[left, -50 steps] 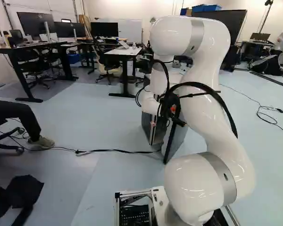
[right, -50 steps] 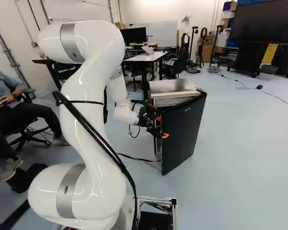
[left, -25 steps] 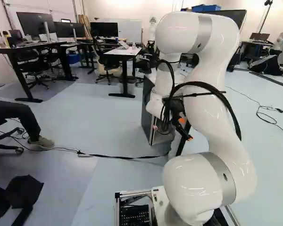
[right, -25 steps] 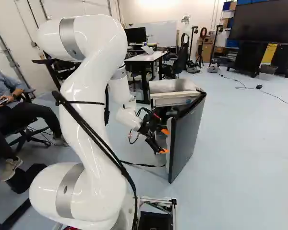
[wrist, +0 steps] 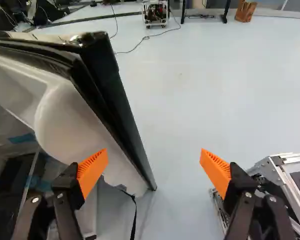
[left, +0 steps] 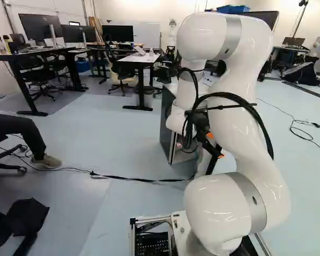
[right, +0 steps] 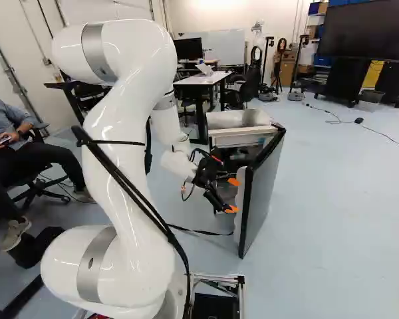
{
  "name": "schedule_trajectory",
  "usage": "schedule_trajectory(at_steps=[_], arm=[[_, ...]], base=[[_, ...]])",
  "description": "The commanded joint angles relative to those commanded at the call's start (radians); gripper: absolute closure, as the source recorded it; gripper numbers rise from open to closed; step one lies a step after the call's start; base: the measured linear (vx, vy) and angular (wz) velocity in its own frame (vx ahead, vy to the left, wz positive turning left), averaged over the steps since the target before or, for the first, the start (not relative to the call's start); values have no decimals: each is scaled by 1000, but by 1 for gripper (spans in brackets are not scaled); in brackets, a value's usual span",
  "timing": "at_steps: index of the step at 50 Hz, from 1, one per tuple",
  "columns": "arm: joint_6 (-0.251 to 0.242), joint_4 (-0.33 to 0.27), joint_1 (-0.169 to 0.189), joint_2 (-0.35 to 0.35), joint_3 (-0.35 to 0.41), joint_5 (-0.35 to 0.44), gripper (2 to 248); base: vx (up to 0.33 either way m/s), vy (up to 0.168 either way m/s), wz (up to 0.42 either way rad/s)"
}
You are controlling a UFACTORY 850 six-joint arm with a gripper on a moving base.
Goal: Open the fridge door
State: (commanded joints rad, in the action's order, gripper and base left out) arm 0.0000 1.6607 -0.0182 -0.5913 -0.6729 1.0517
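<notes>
The fridge door (right: pixel 263 193) is being swung wider than a moment ago (the task is visibly being advanced), while the gripper (wrist: pixel 154 157) is being held spread, nothing being grasped.

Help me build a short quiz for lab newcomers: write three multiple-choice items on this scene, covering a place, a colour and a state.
1. Where is the claw?
A) Over a desk
B) By the fridge door's free edge
C) On the floor

2. What colour are its pads?
A) Blue
B) Green
C) Orange

3. How does the fridge door stand?
A) Open
B) Shut
C) Flat on the floor

Key:
1 B: the wrist view shows that edge just ahead.
2 C: both pads show orange.
3 A: the fridge's inside shows.
</notes>
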Motion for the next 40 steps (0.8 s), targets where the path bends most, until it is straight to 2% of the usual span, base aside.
schedule_trajectory(at_steps=[28, 40], arm=[[0, 0, 0, 9, 22, 224, 3], [0, 0, 0, 9, 22, 272, 3]], base=[[0, 0, 0], [0, 0, 0]])
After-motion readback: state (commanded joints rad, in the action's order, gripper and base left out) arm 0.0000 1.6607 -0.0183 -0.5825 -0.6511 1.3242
